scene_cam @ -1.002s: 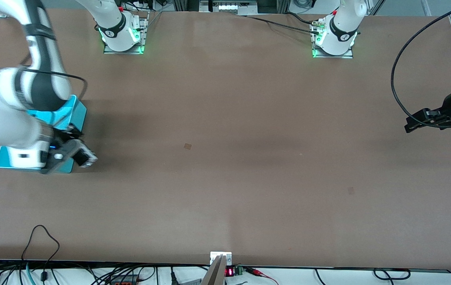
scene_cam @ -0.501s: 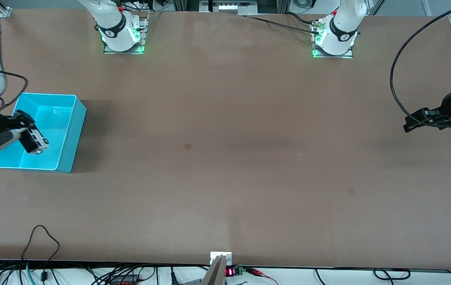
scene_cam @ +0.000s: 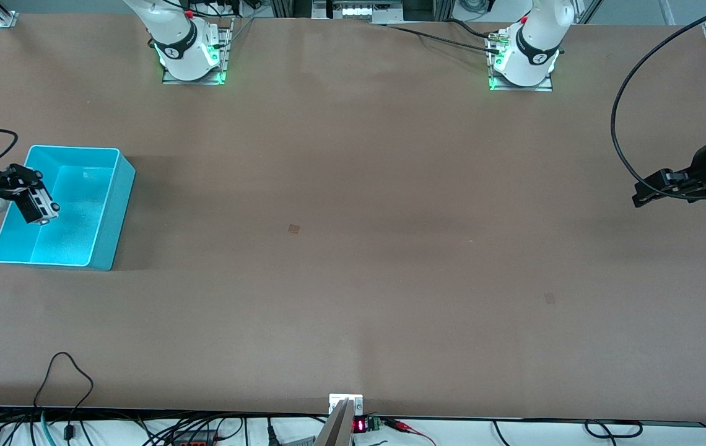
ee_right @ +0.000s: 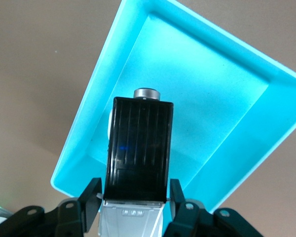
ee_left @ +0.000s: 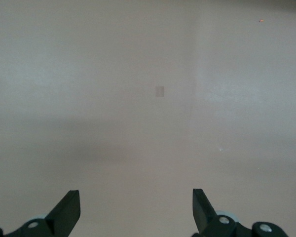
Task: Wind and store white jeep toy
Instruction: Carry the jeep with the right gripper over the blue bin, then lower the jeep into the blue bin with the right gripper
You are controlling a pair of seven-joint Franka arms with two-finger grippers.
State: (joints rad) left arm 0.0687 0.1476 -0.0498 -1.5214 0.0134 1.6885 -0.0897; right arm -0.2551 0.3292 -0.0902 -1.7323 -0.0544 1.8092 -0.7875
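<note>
Right tool [scene_cam: 21, 197] clamps white jeep toy [scene_cam: 37, 204] over turquoise bin [scene_cam: 108, 214]; left tool [scene_cam: 653, 189] apart.

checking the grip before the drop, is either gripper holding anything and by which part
The right gripper holds the white jeep toy by its two sides, near one end, over the turquoise bin. The left gripper is open and holds nothing.

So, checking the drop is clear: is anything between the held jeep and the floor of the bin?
Nothing. In the right wrist view the white jeep toy, clamped in the right tool, hangs over the turquoise bin, whose floor shows bare.
</note>
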